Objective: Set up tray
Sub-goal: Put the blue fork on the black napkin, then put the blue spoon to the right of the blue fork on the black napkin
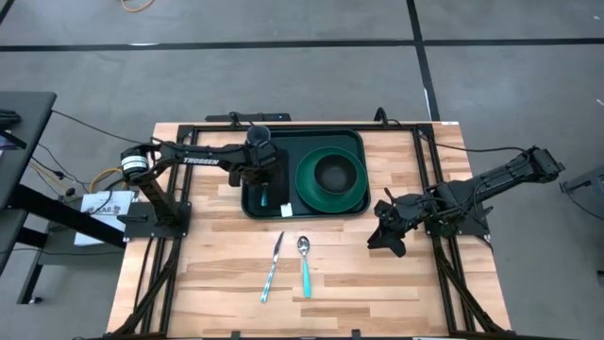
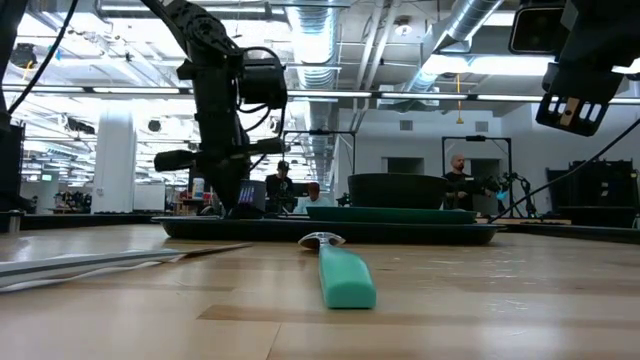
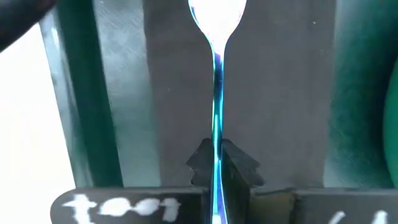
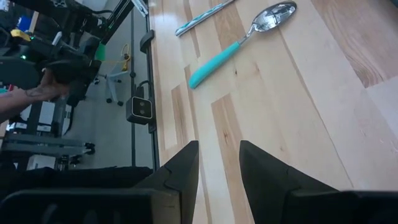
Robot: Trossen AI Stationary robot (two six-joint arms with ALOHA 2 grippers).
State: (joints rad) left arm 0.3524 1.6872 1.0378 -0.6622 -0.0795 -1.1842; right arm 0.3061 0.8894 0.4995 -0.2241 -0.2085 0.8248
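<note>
Low view first: nearest me, a spoon (image 2: 338, 272) with a teal handle lies on the wooden table (image 1: 377, 283), and a knife (image 1: 272, 266) lies just beside it toward my left arm's side; both sit apart from the tray, which I judge means they are not yet placed. My right gripper (image 4: 217, 163) hovers over bare wood near the table's right edge, its fingers a narrow gap apart and holding nothing, so that arm is waiting. Farther back lies the tray (image 1: 349, 138), dark green, with a round green plate (image 1: 304, 184) carrying a dark bowl (image 1: 332, 171) on its right part, leaving the left strip free for cutlery. My left gripper (image 1: 262, 194) reaches down into that left strip. Its fingers are clamped on the thin teal handle of a utensil (image 3: 217, 81) whose shiny metal head points away from me, held low over the tray floor, I judge so that it can be laid flat beside the plate. The tray is directly beneath this hand.
</note>
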